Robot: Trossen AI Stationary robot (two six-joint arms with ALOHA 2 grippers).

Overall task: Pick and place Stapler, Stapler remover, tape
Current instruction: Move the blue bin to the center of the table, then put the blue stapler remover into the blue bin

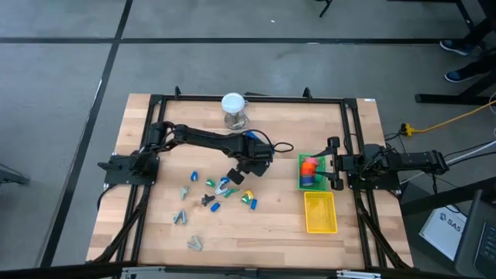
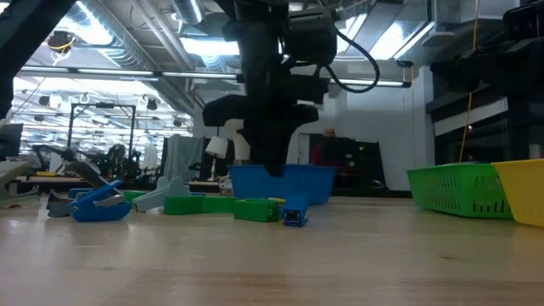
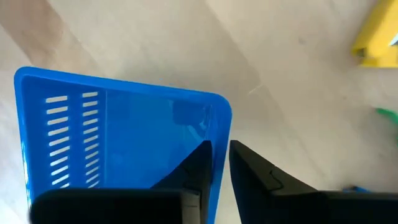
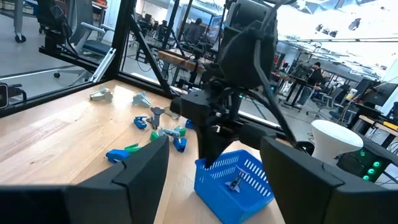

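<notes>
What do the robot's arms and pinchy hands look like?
Both arms are dark, nearly black, built of chunky jointed pieces. The left arm has a black cable looping off near its wrist. The left gripper has two flat, black, wedge-shaped fingers. The right gripper has broad, dark fingers too. The right arm also carries black cables.

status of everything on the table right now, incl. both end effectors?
Left end effector, down at the blue basket's rim.
Right end effector, open, idle beside the green basket.
Blue basket, upright, small grey piece inside.
Green basket, upright, holds orange and red pieces.
Yellow basket, upright, nothing visible inside.
White cup, standing upright.
Loose pieces, scattered on the table.
</notes>
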